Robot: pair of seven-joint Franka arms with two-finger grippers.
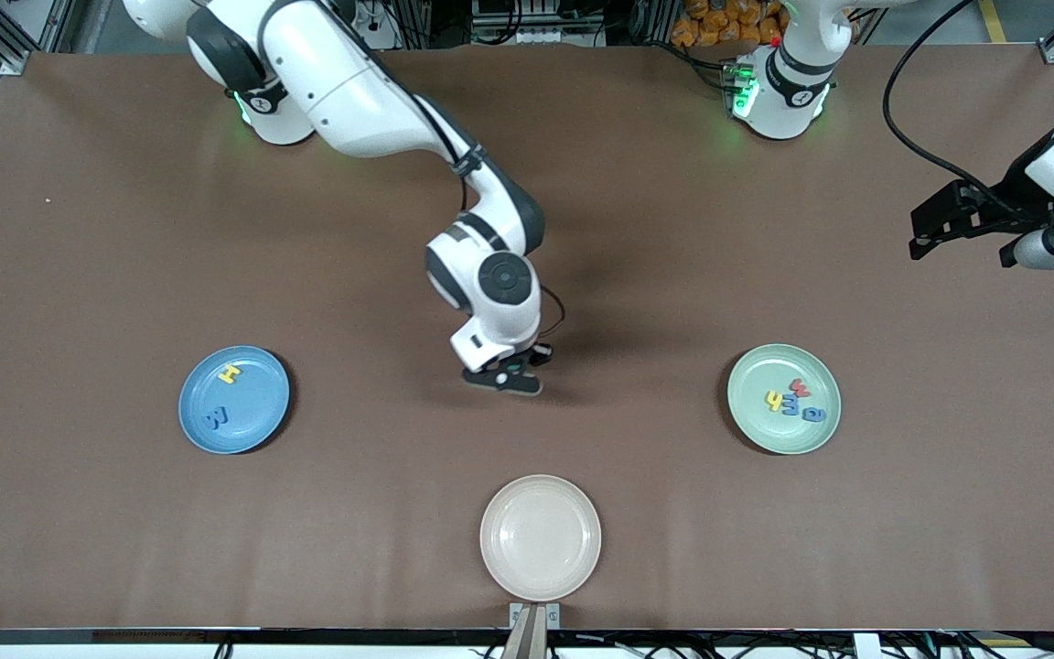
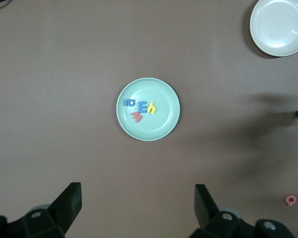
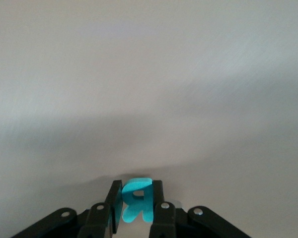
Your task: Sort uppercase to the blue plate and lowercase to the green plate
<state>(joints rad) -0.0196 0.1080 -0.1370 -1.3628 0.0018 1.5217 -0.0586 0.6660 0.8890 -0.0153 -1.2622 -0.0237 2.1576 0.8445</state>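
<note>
Here the right gripper pinches the teal R above the table centre; left gripper waits spread

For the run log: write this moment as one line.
right gripper: shut on teal R, low over table centre | left gripper: open, waiting above green plate | blue plate: H, N | red G: on table
</note>
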